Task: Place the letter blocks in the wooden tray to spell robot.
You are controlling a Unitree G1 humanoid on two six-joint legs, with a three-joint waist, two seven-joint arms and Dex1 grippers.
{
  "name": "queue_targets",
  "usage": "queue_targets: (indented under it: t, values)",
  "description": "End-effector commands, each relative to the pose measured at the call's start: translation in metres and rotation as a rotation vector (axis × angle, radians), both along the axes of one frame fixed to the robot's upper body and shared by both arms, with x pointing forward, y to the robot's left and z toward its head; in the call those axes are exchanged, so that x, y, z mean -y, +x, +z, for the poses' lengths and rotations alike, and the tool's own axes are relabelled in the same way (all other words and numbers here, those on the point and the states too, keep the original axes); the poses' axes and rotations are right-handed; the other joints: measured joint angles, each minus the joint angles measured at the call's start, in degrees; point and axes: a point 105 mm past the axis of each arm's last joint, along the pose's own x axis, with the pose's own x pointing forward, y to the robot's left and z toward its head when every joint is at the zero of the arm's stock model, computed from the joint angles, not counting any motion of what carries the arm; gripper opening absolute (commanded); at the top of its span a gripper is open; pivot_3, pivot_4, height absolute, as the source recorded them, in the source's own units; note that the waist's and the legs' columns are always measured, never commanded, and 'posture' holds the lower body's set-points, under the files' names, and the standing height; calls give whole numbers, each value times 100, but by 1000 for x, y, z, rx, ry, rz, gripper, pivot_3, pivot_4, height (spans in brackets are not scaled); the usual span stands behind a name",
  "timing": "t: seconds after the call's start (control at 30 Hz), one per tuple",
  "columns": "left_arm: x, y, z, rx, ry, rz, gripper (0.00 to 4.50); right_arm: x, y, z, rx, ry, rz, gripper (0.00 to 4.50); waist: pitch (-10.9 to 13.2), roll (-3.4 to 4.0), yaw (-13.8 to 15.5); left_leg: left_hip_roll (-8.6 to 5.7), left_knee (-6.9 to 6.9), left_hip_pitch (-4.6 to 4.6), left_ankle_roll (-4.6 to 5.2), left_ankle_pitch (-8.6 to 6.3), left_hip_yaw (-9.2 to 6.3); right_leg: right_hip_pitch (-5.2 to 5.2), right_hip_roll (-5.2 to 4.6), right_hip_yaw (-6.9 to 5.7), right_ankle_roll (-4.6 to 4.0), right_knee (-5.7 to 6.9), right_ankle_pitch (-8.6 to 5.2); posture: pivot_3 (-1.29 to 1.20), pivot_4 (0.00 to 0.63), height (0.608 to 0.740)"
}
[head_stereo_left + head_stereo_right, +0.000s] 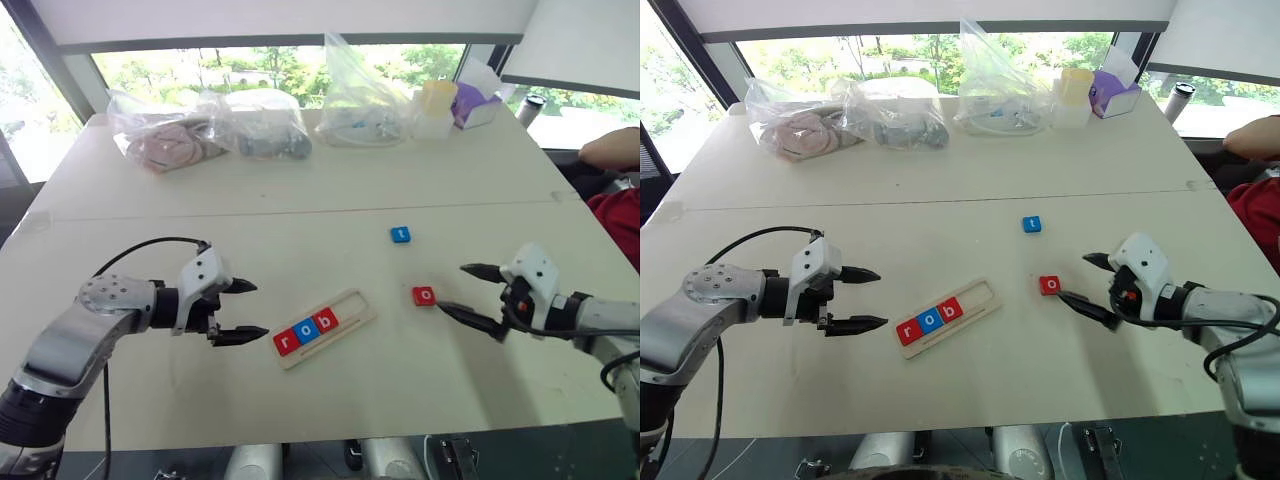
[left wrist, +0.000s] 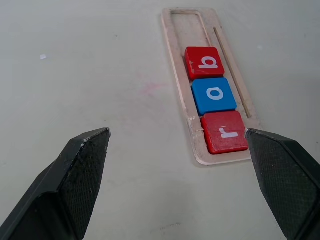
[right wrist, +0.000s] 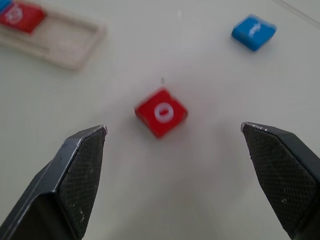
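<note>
The wooden tray (image 1: 350, 306) lies slanted on the white table and holds three letter blocks: a red r (image 1: 286, 343), a blue o (image 1: 306, 332) and a red b (image 1: 326, 321). Its far end is bare. A loose red o block (image 1: 424, 295) rests on the table right of the tray, and a blue t block (image 1: 400, 235) lies farther back. My left gripper (image 1: 248, 309) is open just left of the tray's r end. My right gripper (image 1: 462, 289) is open just right of the red o block (image 3: 161, 112), apart from it.
Several clear plastic bags (image 1: 210, 125) of items, a yellow-lidded container (image 1: 436, 108) and a purple box (image 1: 478, 103) line the table's far edge. A person's arm (image 1: 612, 148) in red shows at the right. A seam (image 1: 300, 212) crosses the table.
</note>
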Motion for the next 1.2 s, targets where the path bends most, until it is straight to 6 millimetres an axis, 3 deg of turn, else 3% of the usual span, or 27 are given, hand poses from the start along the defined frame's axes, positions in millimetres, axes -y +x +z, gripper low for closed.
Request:
queue_targets:
  t: [0.03, 0.47, 0.57, 0.73, 0.97, 1.2]
  values:
    - [1, -6, 4, 22, 17, -21, 4500, -4, 10, -4, 34, -80, 169, 4442, 2, 2, -38, 2, -1, 2, 0, 0, 3, 0, 2, 2, -1, 2, 1, 0, 150, 740]
    - [-6, -22, -3, 29, 65, 41, 4500, -20, 41, -31, 42, -140, 350, 4442, 1, 0, -99, 1, -4, 6, -1, 0, 1, 2, -6, 9, -12, 4, 19, 0, 150, 740]
    - [-8, -27, -6, 23, 72, 42, 4500, -24, 44, -35, 32, -120, 366, 3582, 1, -1, -108, 2, -6, 24, -1, 0, 1, 15, -3, 10, -17, 5, 17, 0, 150, 740]
    - [-8, -31, -12, 63, 82, 33, 4500, -28, 45, -38, 33, -97, 362, 1116, 1, -1, -108, 6, -12, 75, -1, 0, 13, 57, -4, 20, -4, 5, 4, 0, 150, 740]
    - [0, -32, -28, 139, 96, 13, 4500, -32, 50, -37, 69, -77, 314, 1088, 0, -2, -117, 9, -7, 86, -1, 0, 28, 67, -3, 35, -8, 6, 7, 0, 150, 740]
    - [25, -33, -37, 183, 70, -16, 4500, -33, 51, -40, 89, -62, 263, 1088, -2, -4, -113, 12, -7, 86, -1, 0, 36, 67, -2, 43, -6, 6, 9, 0, 150, 740]
